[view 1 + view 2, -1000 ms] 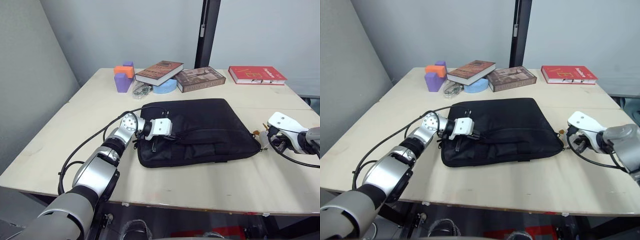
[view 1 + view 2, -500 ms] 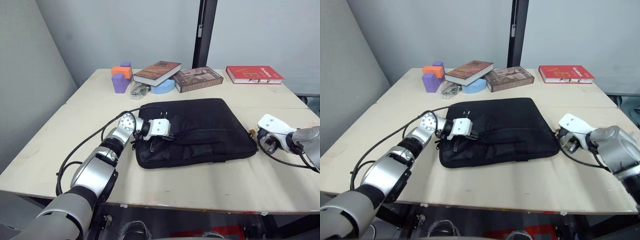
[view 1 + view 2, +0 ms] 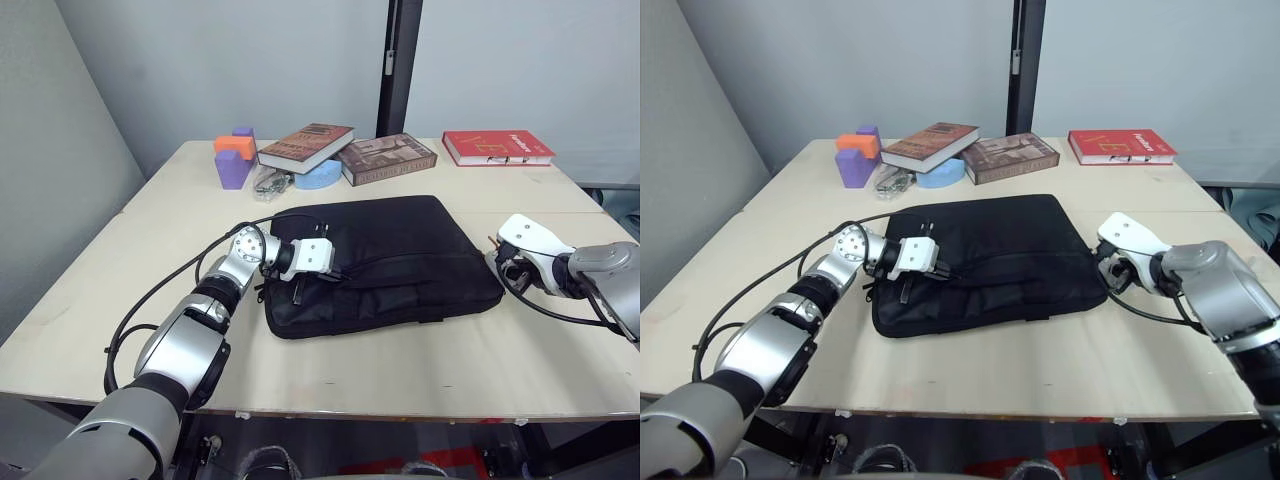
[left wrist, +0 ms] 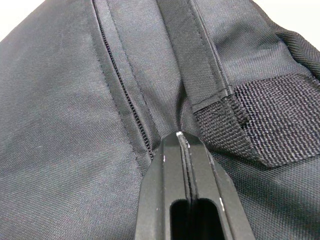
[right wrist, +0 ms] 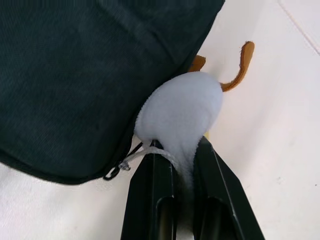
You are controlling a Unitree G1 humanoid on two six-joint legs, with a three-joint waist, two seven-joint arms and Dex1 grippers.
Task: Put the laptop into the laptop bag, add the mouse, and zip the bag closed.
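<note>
The black laptop bag (image 3: 400,250) lies flat in the middle of the table. My left gripper (image 4: 180,136) is shut, its tips pressed onto the fabric beside the zipper line and a handle strap near the bag's front left (image 3: 301,293). At the bag's right edge my right gripper (image 5: 175,147) is shut on a white plush duck (image 5: 185,105) with orange feet (image 5: 241,67). The duck touches the bag's corner, and a zipper pull with a white cord (image 5: 125,162) hangs there. The laptop and the mouse are hidden or out of view.
Along the table's far side lie a brown book (image 3: 305,145), a second book (image 3: 388,158), a red book (image 3: 497,147), purple and orange blocks (image 3: 232,162) and a blue piece (image 3: 322,175). A black post (image 3: 400,60) stands behind the table.
The camera has shifted. My right gripper, with the duck in it, has moved left up against the bag's right edge. The left gripper stays put on the bag.
</note>
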